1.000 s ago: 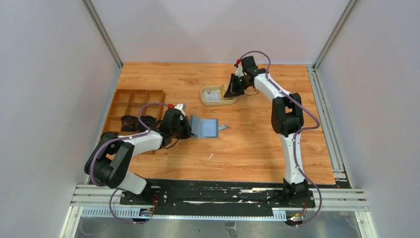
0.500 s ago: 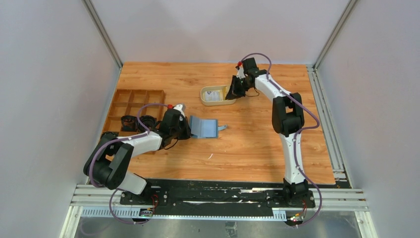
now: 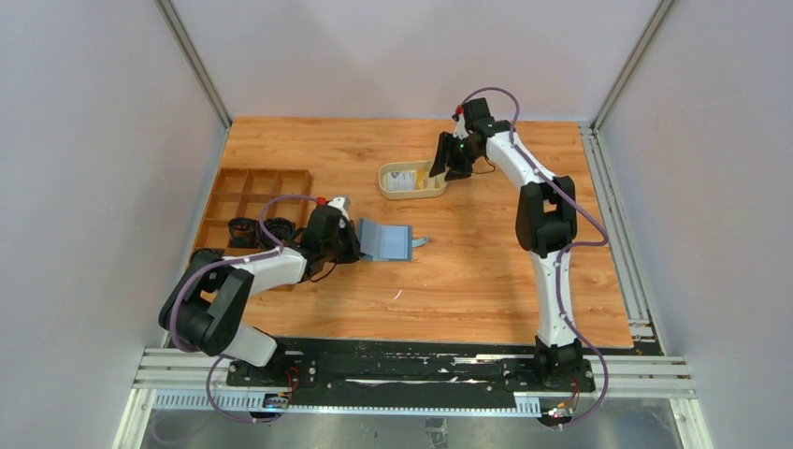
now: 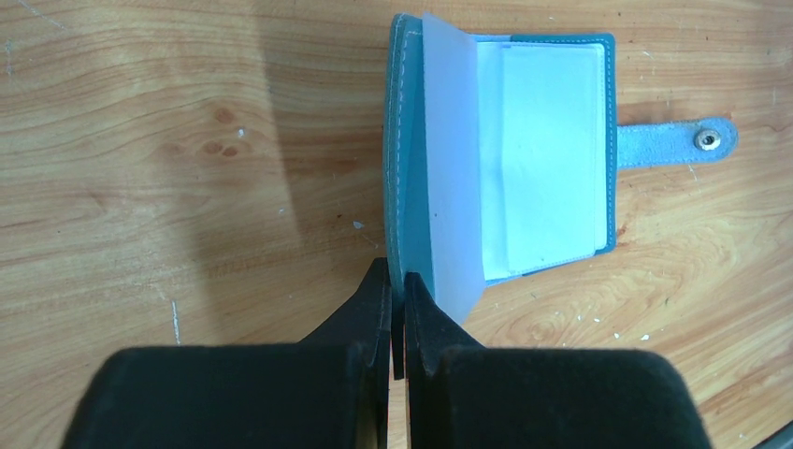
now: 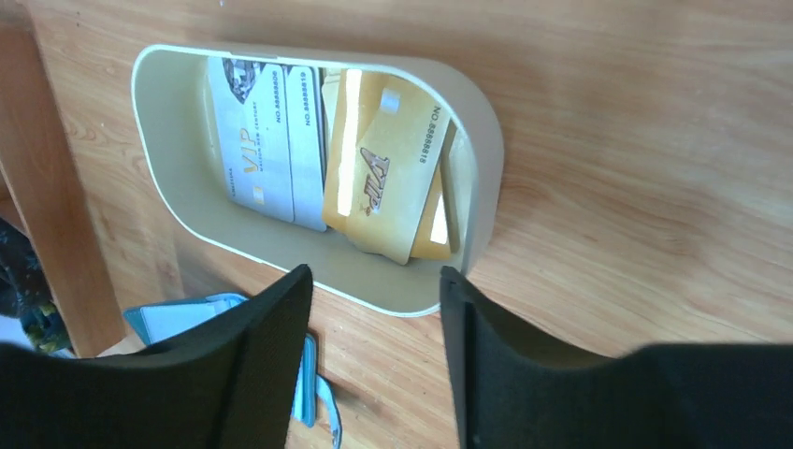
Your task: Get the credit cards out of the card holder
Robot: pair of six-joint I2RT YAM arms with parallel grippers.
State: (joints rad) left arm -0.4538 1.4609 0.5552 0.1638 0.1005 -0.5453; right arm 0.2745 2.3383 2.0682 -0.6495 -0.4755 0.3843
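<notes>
The brown wooden desk (image 3: pixel 486 271) carries everything. A brown wooden compartment box (image 3: pixel 251 192) lies behind the left tool (image 4: pixel 396 309), well apart from the right one. An oval beige tray (image 5: pixel 482 159) sits just ahead of and below the right tool (image 5: pixel 374 281), whose jaws stand moderately wide with nothing between them, clear of the tray's near rim. The teal-blue book-fold card holder (image 4: pixel 547 150) lies open straight ahead of the left tool, which is pinched tight on the near edge of its raised cover. The holder's snap tab points away to the right. The credit cards (image 5: pixel 383 178), pale whitish and gold, overlap inside the tray beyond the right tool's fingertips.
</notes>
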